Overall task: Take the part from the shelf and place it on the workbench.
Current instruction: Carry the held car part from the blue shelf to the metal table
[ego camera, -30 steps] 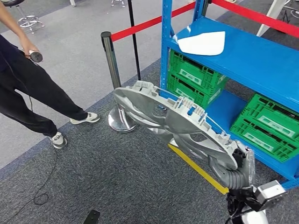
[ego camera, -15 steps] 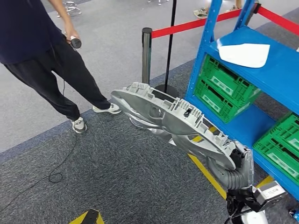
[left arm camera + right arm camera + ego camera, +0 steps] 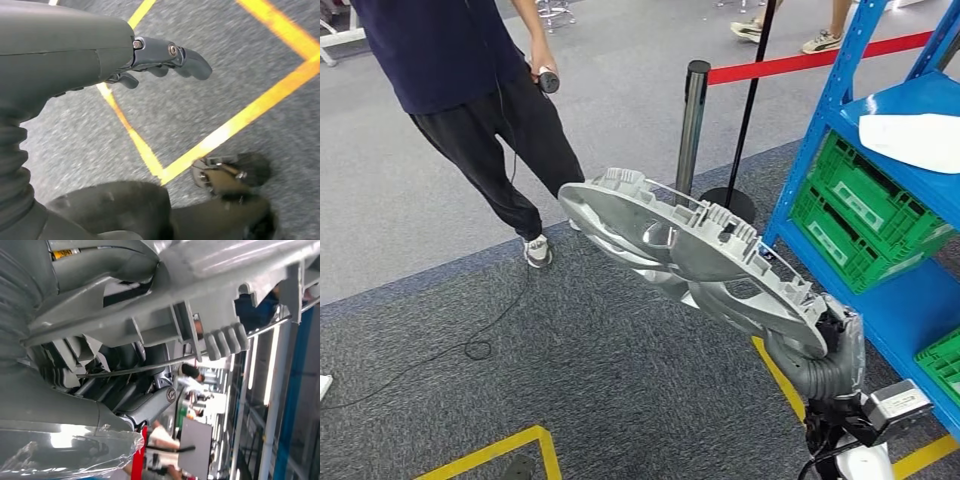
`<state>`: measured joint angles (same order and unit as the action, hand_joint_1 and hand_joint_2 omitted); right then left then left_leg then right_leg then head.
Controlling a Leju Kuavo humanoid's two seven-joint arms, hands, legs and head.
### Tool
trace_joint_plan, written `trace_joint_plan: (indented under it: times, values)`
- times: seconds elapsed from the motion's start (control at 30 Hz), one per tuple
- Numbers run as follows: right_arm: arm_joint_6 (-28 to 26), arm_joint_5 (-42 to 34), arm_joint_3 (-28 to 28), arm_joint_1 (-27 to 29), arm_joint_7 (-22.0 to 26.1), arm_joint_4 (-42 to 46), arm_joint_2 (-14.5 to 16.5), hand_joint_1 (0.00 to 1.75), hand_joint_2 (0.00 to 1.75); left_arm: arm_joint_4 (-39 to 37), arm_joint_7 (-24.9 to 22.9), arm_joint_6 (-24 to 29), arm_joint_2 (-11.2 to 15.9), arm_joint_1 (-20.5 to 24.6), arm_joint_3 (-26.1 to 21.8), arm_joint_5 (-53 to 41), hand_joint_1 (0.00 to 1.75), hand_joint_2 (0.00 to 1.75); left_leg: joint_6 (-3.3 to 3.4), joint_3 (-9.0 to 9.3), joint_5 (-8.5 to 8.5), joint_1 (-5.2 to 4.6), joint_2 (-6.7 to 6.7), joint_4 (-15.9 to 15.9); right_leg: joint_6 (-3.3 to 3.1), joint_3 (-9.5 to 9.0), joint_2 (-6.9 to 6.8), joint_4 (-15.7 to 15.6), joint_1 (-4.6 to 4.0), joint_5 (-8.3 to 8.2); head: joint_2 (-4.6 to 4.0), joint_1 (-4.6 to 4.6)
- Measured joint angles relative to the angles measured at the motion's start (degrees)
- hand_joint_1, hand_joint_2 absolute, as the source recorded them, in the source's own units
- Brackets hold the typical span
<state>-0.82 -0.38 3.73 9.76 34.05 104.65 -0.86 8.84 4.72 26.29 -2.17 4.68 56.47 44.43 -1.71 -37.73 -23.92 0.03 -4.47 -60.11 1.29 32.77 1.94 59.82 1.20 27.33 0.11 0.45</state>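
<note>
The part [image 3: 690, 255] is a long silver-grey moulded plastic piece with ribs and cut-outs. It hangs in the air over the carpet, stretching from the lower right toward the middle of the head view. My right hand [image 3: 841, 345] grips its near end, and the right wrist view looks along the part [image 3: 188, 305] with dark fingers [image 3: 147, 405] wrapped under it. My left hand [image 3: 166, 57] hangs over the floor with its fingers apart and nothing in them. The blue shelf [image 3: 893, 110] stands at the right.
A person [image 3: 463, 90] in dark clothes stands at the upper left holding a small device, a cable trailing on the carpet. A chrome post [image 3: 691, 125] with a red belt stands behind the part. Green crates [image 3: 863, 215] sit in the shelf. Yellow floor lines [image 3: 493, 450] mark the carpet.
The whole scene has slid to the right as the camera turned left: shelf and post moved right, the person came further into view. The part stays in my right hand.
</note>
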Motion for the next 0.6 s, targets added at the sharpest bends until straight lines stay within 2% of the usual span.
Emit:
trace_joint_plan:
  times: [0.03,0.07,0.1,0.13,0.17,0.2,0.23,0.27,0.33,0.37,0.43,0.47,0.5,0.57,0.6]
  values:
    - [-0.05,0.02,0.13,-0.07,-0.07,-0.01,0.09,1.75,1.75,-0.01,-0.6,-0.25,-0.02,0.1,0.04,-0.09,0.0,1.75,-0.15,-1.51,-1.73,-0.12,2.06,-3.19,-0.26,-0.03,-0.83,-0.06,-0.11,-0.03,0.0,-0.17]
    - [-0.1,0.06,0.23,-0.1,-0.14,-0.02,0.14,1.75,1.75,-0.01,-1.05,-0.48,-0.04,0.23,0.08,-0.14,0.0,1.75,-0.26,-3.37,-3.56,-0.12,3.2,-7.07,-0.45,-0.01,-1.69,-0.09,-0.25,0.0,0.0,-0.31]
    - [-0.15,0.1,0.32,-0.13,-0.21,-0.04,0.16,1.75,1.75,-0.01,-1.33,-0.67,-0.06,0.31,0.1,-0.18,0.0,1.75,-0.3,-5.1,-4.99,-0.07,3.69,-10.7,-0.6,0.02,-2.6,-0.09,-0.37,0.05,0.0,-0.33]
    - [-0.2,0.14,0.39,-0.15,-0.26,-0.07,0.18,1.75,1.75,-0.01,-1.47,-0.79,-0.08,0.33,0.11,-0.2,0.0,1.75,-0.25,-6.08,-5.52,-0.06,3.82,-12.85,-0.68,0.02,-3.47,-0.09,-0.47,0.1,0.0,-0.34]
    - [-0.21,0.17,0.47,-0.2,-0.29,-0.09,0.21,1.75,1.75,-0.01,-1.59,-0.87,-0.09,0.33,0.11,-0.2,0.0,1.75,-0.13,-6.03,-5.04,-0.06,3.85,-13.0,-0.74,0.0,-4.27,-0.09,-0.56,0.14,0.0,-0.34]
    - [-0.21,0.2,0.55,-0.28,-0.3,-0.1,0.23,1.75,1.75,-0.01,-1.71,-0.91,-0.07,0.31,0.11,-0.21,0.0,1.75,0.06,-4.92,-3.73,-0.11,4.02,-11.16,-0.77,-0.06,-5.0,-0.09,-0.63,0.19,0.0,-0.34]
    - [-0.21,0.22,0.64,-0.38,-0.3,-0.11,0.26,1.75,1.75,-0.01,-1.8,-0.93,-0.04,0.29,0.12,-0.21,0.0,1.75,0.34,-2.92,-1.96,-0.28,4.85,-7.72,-0.74,-0.16,-5.66,-0.09,-0.69,0.25,0.0,-0.34]
    - [-0.21,0.22,0.74,-0.47,-0.3,-0.11,0.27,1.75,1.75,-0.01,-1.86,-0.93,-0.03,0.31,0.13,-0.22,0.0,1.75,0.62,-0.72,-0.56,-0.64,6.56,-3.88,-0.63,-0.26,-6.26,-0.05,-0.83,0.37,0.0,-0.34]
    - [-0.21,0.23,0.87,-0.55,-0.3,-0.11,0.27,1.75,1.75,-0.01,-1.88,-0.93,-0.02,0.51,0.14,-0.23,0.0,1.75,1.23,2.12,0.61,-1.38,9.3,1.46,-0.28,-0.39,-7.42,0.04,-1.16,0.66,0.0,-0.34]
    - [-0.21,0.26,0.92,-0.56,-0.31,-0.11,0.28,1.75,1.75,-0.01,-1.88,-0.93,-0.02,0.6,0.14,-0.27,0.0,1.75,1.44,2.39,0.47,-1.64,9.64,2.3,-0.06,-0.46,-8.11,0.02,-1.31,0.8,0.0,-0.34]
    - [-0.22,0.34,1.06,-0.61,-0.34,-0.1,0.28,1.75,1.75,-0.03,-1.87,-0.91,0.03,0.53,0.15,-0.37,0.0,1.75,1.97,2.36,0.58,-1.58,8.07,2.73,0.45,-0.72,-9.19,-0.02,-1.28,1.16,0.0,-0.32]
    - [-0.27,0.39,1.16,-0.64,-0.35,-0.1,0.28,1.75,1.75,-0.05,-1.78,-0.89,0.09,0.41,0.16,-0.43,0.0,1.75,2.24,2.47,0.68,-1.41,7.26,2.91,0.74,-0.63,-8.38,0.57,-1.16,1.73,0.0,-0.29]
    - [-0.37,0.43,1.23,-0.63,-0.34,-0.09,0.27,1.75,1.75,-0.07,-1.59,-0.88,0.14,0.35,0.18,-0.47,0.0,1.75,2.53,2.6,0.81,-1.2,6.49,3.1,1.0,-0.06,-6.95,2.1,-1.05,2.71,0.0,-0.21]
    - [-0.56,0.46,1.29,-0.55,-0.33,-0.1,0.27,1.75,1.75,-0.08,-1.01,-0.92,0.13,0.43,0.19,-0.55,0.0,1.75,2.93,2.7,0.91,-0.93,4.87,3.2,1.29,2.96,-3.4,8.53,-0.91,5.79,0.0,0.18]
    - [-0.62,0.46,1.29,-0.49,-0.33,-0.13,0.27,1.75,1.75,-0.08,-0.8,-0.96,0.09,0.49,0.19,-0.57,0.0,1.75,3.04,2.69,0.92,-0.91,4.0,3.2,1.35,4.89,-2.63,12.17,-0.91,7.12,0.0,0.3]
